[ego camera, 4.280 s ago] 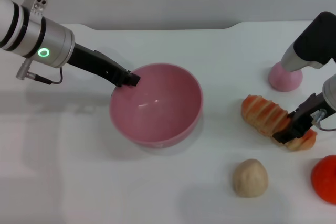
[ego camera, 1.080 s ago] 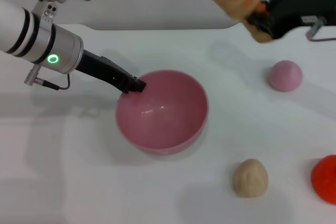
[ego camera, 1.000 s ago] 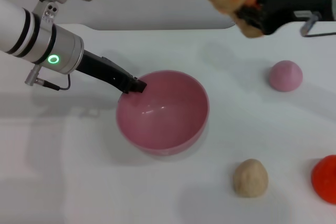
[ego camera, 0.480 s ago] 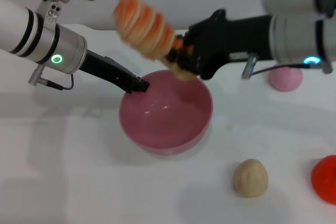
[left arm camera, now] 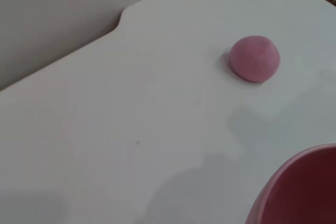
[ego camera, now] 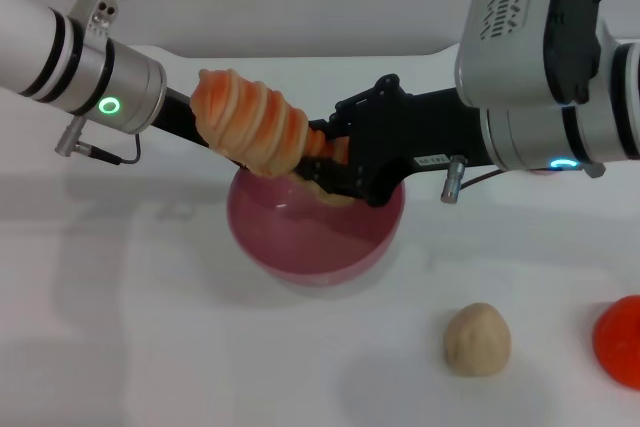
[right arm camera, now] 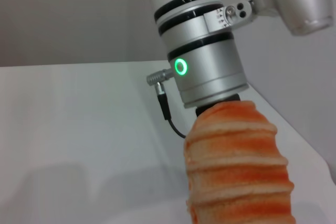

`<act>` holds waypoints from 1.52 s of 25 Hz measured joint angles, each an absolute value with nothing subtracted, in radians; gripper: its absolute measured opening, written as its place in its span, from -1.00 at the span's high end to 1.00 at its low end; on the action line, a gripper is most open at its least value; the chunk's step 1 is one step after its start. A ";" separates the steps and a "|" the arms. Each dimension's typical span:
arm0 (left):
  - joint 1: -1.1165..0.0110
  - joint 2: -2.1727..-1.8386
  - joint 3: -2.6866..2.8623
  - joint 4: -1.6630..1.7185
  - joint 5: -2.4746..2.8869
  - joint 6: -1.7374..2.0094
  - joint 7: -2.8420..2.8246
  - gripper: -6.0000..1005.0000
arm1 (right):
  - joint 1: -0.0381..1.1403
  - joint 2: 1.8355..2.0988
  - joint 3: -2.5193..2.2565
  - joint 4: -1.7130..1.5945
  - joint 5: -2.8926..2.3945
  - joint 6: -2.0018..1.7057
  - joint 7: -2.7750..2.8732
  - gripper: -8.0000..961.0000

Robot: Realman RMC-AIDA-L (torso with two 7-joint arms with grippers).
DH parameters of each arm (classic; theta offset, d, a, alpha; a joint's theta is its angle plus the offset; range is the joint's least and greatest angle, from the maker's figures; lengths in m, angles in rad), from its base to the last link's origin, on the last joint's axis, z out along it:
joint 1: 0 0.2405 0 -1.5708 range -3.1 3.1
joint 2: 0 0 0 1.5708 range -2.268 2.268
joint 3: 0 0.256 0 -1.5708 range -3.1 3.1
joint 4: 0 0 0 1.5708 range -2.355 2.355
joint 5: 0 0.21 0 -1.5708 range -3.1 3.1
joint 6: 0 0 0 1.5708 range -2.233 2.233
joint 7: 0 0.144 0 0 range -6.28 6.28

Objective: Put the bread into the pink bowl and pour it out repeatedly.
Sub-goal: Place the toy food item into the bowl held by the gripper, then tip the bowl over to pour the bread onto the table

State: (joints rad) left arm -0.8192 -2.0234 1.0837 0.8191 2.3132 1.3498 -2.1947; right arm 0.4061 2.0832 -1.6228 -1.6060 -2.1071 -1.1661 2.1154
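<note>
While right gripper (ego camera: 325, 162) jaws clamp its lower end, bread (ego camera: 250, 123) slants up-left over pink bowl (ego camera: 320, 242).

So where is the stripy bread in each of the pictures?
Head view: the bread is in the middle, tilted over the pink bowl, with the right gripper pinching its lower end.
Left wrist view: the bread is not in it; only an edge of the pink bowl shows in a corner.
Right wrist view: the bread fills the lower middle.
Shared landmark: the left arm's green ring light, just behind the bread in head and right wrist views.
</note>
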 joint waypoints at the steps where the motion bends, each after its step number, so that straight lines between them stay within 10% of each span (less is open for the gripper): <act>1: -0.819 -2.023 1.082 0.819 2.313 1.349 -2.195 0.90 | 0.405 2.083 -1.620 -1.606 -2.107 -1.167 2.115 0.54; 14: -0.811 -2.012 1.079 0.819 2.313 1.341 -2.197 0.90 | 0.400 2.083 -1.610 -1.621 -2.107 -1.173 2.114 -0.10; 38: -0.788 -2.022 1.078 0.813 2.307 1.291 -2.196 0.90 | 0.313 2.083 -1.360 -1.693 -1.882 -1.002 1.836 -0.10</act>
